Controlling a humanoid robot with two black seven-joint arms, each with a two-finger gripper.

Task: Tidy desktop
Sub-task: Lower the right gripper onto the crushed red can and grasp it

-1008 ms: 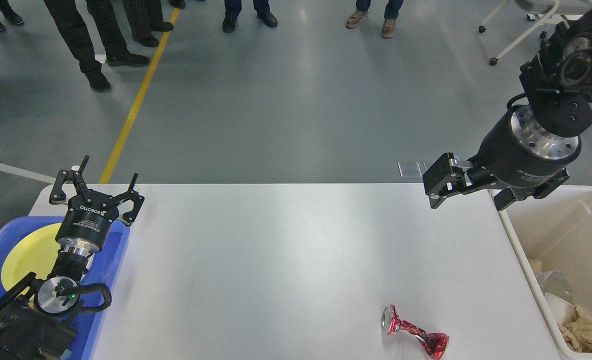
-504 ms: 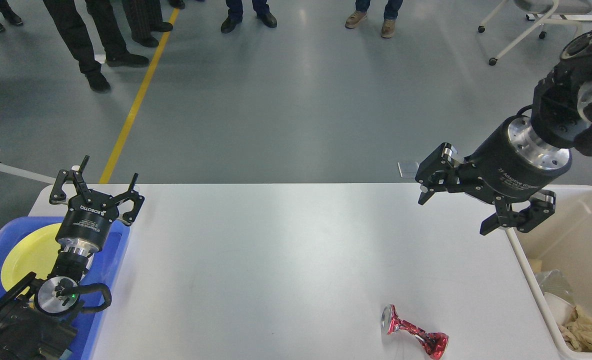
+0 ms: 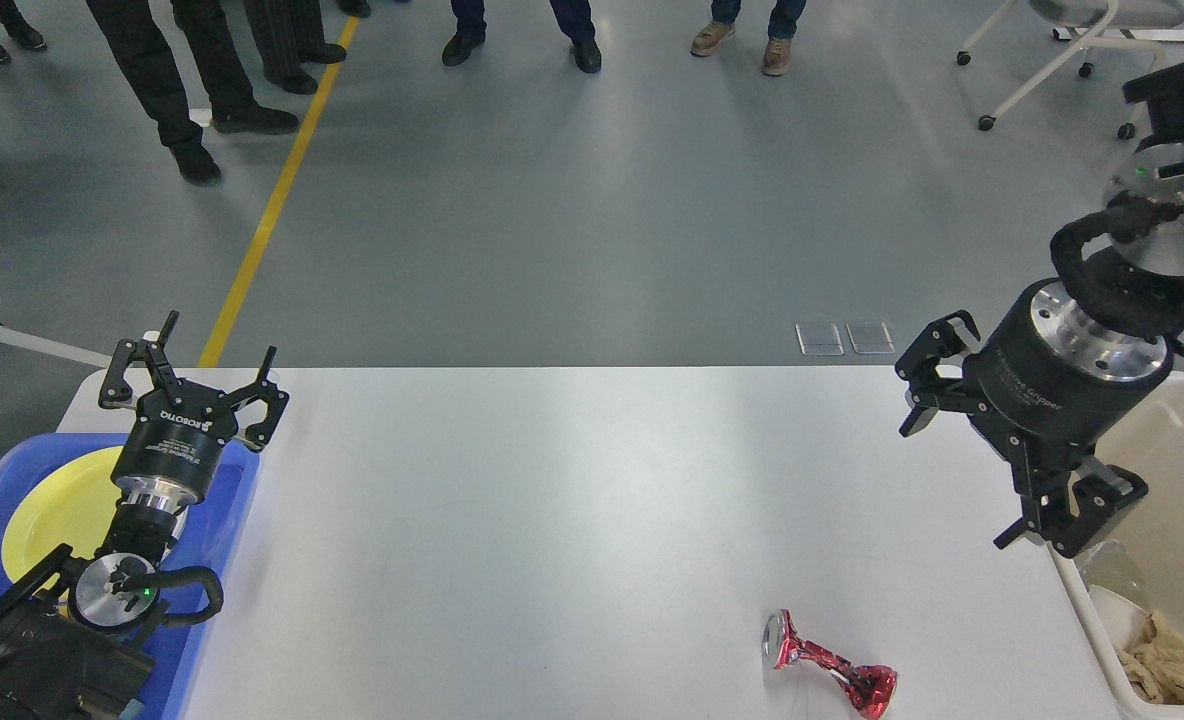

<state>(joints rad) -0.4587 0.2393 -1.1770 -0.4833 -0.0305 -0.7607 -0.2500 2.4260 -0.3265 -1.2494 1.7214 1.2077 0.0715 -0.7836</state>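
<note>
Head view only. White desk (image 3: 572, 520) fills the lower middle of the frame, long edge running left to right, far edge against grey floor (image 3: 592, 220).

Left gripper (image 3: 192, 368) hangs over the desk's far left corner, above the back rim of a blue tray (image 3: 222, 540); jaws spread wide apart, nothing between them. The tray sits at the desk's left end with a yellow plate (image 3: 52, 510) inside, partly hidden by the left arm.

Right gripper (image 3: 982, 470) is over the desk's right end, beside the rim of a beige bin (image 3: 1072, 600). Jaws wide apart, empty, one finger toward the desk's far edge, the other down by the bin rim. The gripper's body points down and to the left.

Crushed red can (image 3: 832, 668) lies on its side on the desk near the front edge, right of centre, silver end facing left. It is well apart from both grippers, nearer the right one.

The bin stands just off the desk's right end, holding crumpled paper (image 3: 1177, 665) and a whitish, unclear item above it.

Yellow floor line (image 3: 272, 200) runs diagonally at upper left. Legs and shoes of several people (image 3: 202, 90) stand along the top edge. White wheeled chair base (image 3: 1042, 70) at top right.
</note>
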